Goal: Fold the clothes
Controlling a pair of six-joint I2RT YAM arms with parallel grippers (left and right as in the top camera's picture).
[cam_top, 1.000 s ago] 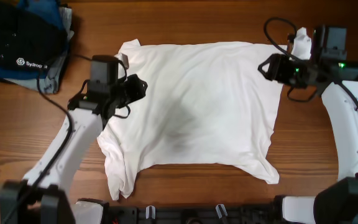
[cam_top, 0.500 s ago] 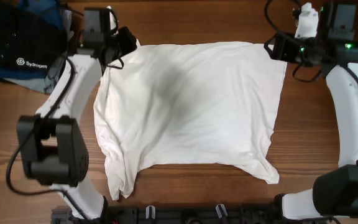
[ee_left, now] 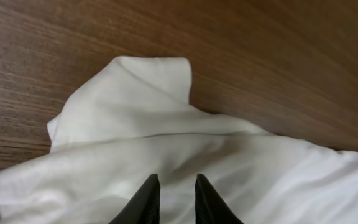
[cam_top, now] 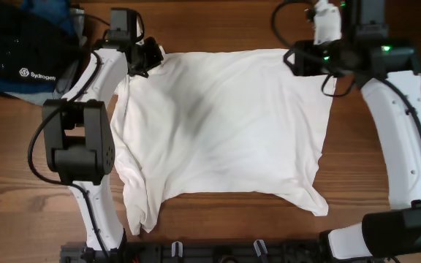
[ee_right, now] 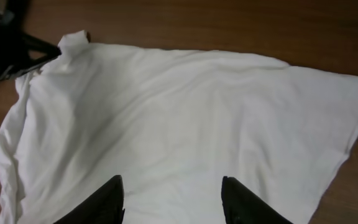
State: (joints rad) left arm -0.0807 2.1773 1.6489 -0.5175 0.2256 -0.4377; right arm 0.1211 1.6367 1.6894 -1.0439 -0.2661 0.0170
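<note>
Upper left of the overhead view: dark folded stack [cam_top: 20,44], well apart from the work and not touched.

Left claw [cam_top: 150,55] sits at the upper left corner of the white shirt [cam_top: 225,124]. In the left wrist view the left claw [ee_left: 173,196] hangs over the cloth just behind that corner flap. Its jaws stand a narrow slit apart, with white cloth [ee_left: 229,168] showing through the gap. No fold seen pinched between them. Cannot tell whether the tips rest on the cloth.

Centre: the shirt lies spread on the wooden table [cam_top: 371,190], roughly square. Top edge fairly straight. Bottom edge wavy, with both lower corners trailing toward the bottom of the frame. Faint grey shading across the middle. No striped part visible from here.

Right claw [cam_top: 298,60] is at the upper right corner of the shirt. In the right wrist view the right claw [ee_right: 173,199] has its jaws wide apart, holding nothing, and the shirt [ee_right: 185,118] lies spread out below and beyond them.

Judgement: the step in hand is taking the two top corners, one per claw, ahead of a first fold. No fold is made yet. The next move calls for both claws to go down onto the cloth and close on a corner each. The cloth is thin, so each needs a low, firm pinch. Then both should lift evenly and carry the top edge toward the bottom edge. An uneven lift would likely skew the fold.
</note>
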